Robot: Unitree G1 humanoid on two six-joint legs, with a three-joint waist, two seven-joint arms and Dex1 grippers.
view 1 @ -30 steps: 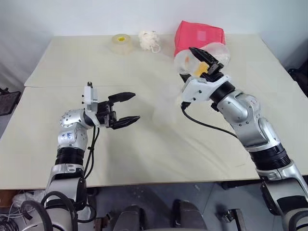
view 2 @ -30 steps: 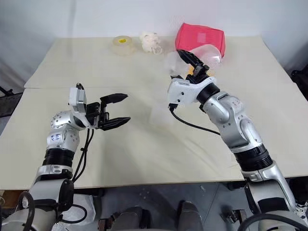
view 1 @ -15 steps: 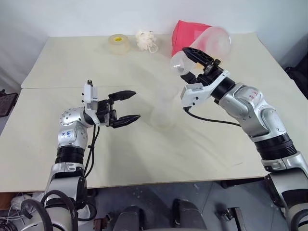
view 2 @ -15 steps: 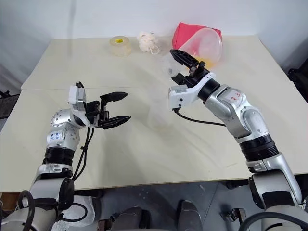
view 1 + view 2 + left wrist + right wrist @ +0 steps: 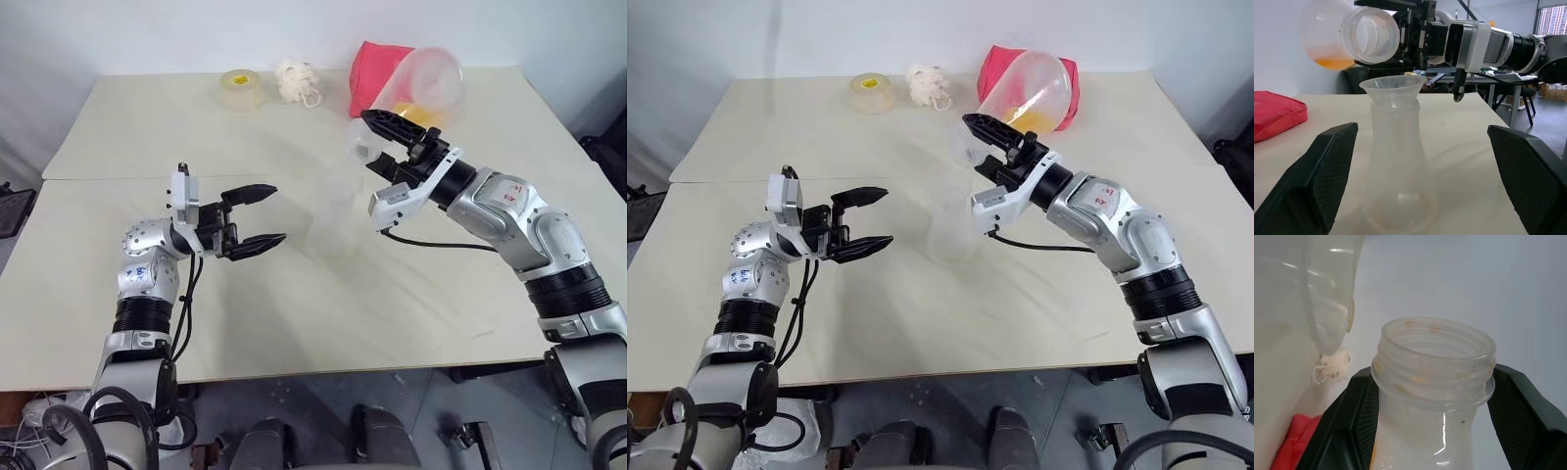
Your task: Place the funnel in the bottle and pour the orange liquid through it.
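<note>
Overhead, right tool (image 5: 377,137) grips tilted flask (image 5: 416,88) above funnel (image 5: 1393,86); left tool (image 5: 263,215) wide.

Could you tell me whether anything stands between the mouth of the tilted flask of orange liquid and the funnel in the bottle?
Nothing visible does. The flask, held in the right tool, has its mouth just above the funnel seated in the bottle, with open air between.

The left gripper (image 5: 263,215) hangs level above the surface (image 5: 294,294), fingers spread wide and pointing toward the robot's right, holding nothing. The right arm reaches in across it, its raised gripper (image 5: 384,137) clamped tight with the wrist rolled.
</note>
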